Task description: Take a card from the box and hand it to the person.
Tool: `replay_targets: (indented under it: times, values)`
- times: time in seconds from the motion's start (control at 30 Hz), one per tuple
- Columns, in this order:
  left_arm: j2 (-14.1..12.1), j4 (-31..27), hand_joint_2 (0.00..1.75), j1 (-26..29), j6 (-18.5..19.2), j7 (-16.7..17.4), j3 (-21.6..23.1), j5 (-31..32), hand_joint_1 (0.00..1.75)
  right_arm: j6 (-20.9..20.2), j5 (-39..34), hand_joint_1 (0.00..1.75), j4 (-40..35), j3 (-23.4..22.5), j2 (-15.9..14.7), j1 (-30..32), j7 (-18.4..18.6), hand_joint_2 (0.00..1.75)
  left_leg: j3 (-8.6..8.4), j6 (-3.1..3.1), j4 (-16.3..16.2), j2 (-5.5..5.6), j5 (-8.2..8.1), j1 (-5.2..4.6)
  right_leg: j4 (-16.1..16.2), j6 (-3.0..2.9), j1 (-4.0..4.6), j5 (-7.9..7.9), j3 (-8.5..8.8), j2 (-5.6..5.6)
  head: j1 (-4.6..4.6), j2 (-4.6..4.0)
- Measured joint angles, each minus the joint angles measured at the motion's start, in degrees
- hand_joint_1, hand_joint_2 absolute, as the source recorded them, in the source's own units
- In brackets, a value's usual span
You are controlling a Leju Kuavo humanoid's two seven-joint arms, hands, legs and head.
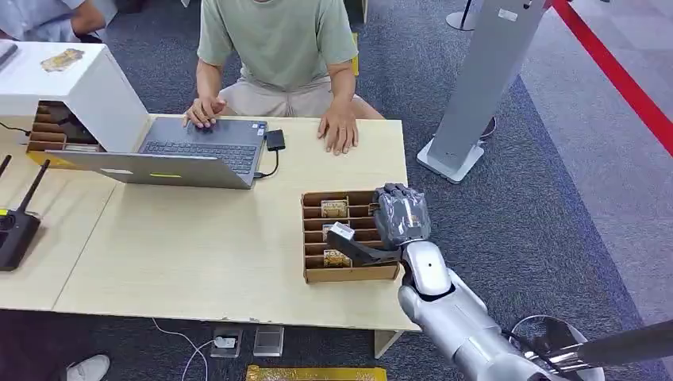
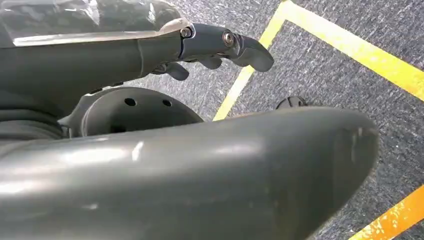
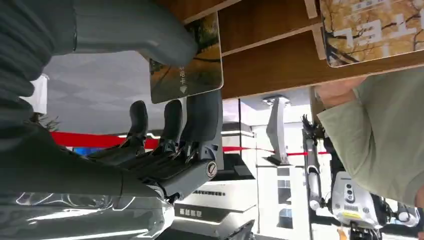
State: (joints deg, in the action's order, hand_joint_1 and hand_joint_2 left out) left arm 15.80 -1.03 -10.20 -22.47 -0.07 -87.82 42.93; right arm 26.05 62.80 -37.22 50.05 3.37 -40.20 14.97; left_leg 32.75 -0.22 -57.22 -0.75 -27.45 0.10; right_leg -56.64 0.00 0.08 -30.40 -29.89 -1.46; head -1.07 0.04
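A brown cardboard box (image 1: 349,274) with slotted dividers stands near the table's right edge and holds several cards (image 1: 334,208). My right hand (image 1: 401,216) hovers over the box's right side, thumb reaching left to one card (image 1: 341,232). In the right wrist view that card (image 3: 186,65) is pinched between the thumb and a dark finger (image 3: 202,117), just off the box's divider (image 3: 280,65). Another card (image 3: 370,30) sits in a slot nearby. My left hand (image 2: 220,50) hangs over the carpet, holding nothing, fingers loosely apart. The person (image 1: 278,40) sits across the table.
An open laptop (image 1: 198,147) lies in front of the person, whose one hand (image 1: 205,111) is on it and the other (image 1: 340,127) flat on the table. A white case (image 1: 79,79) over a second box sits far left, a router (image 1: 16,230) at the left edge, a grey stand (image 1: 476,87) right.
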Motion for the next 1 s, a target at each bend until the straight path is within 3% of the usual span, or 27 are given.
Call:
replay_targets:
  times: [0.13, 0.23, 0.4, 0.77, 1.0]
  values:
    - [-0.02, 0.0, 0.0, 0.0, 0.0, 0.0, 0.0, 0.13, 0.0, -0.13, 0.02, 1.01, 0.0, 0.0, -0.33, -0.23, 0.13, 1.75, 0.0, 0.0, 0.0, 0.0, 0.0, 0.0, 0.0, 0.0, 0.0, 0.0, 0.0, 0.0, 0.0, -0.02]
    - [-0.02, 0.0, 0.0, 0.0, 0.06, 0.0, 0.0, 0.17, 0.0, -0.24, 0.02, 1.12, 0.0, 0.0, -0.48, -0.49, 0.35, 1.75, 0.0, 0.0, 0.0, 0.0, 0.0, 0.0, 0.0, 0.0, 0.0, 0.0, 0.0, 0.0, 0.0, -0.02]
    - [-0.02, 0.0, 0.0, 0.0, 0.24, -0.42, 0.0, -0.13, 0.0, -0.33, 0.02, 1.75, -0.07, 0.0, -0.7, -0.57, 0.46, 1.75, 0.0, 0.0, 0.0, 0.0, 0.0, 0.0, 0.0, 0.0, 0.0, 0.0, 0.0, 0.0, 0.0, -0.02]
    - [-0.02, 0.0, 0.0, 0.0, 0.57, -1.14, 0.0, -1.07, 0.0, 0.0, 0.39, 1.75, -0.55, 0.04, -1.07, -0.53, 0.39, 1.75, -0.01, 0.0, 0.0, 0.0, 0.0, 0.0, 0.0, 0.0, 0.0, 0.0, 0.0, 0.0, 0.0, -0.02]
    - [-0.02, 0.0, 0.0, 0.0, 0.98, -1.4, 0.0, -1.92, 0.0, 2.75, 0.68, 1.75, -2.47, -0.2, -1.64, -0.49, -0.76, 1.75, 0.0, 0.0, 0.0, 0.0, 0.0, 0.0, 0.0, 0.0, 0.0, 0.0, -0.02, 0.0, 0.0, -0.02]
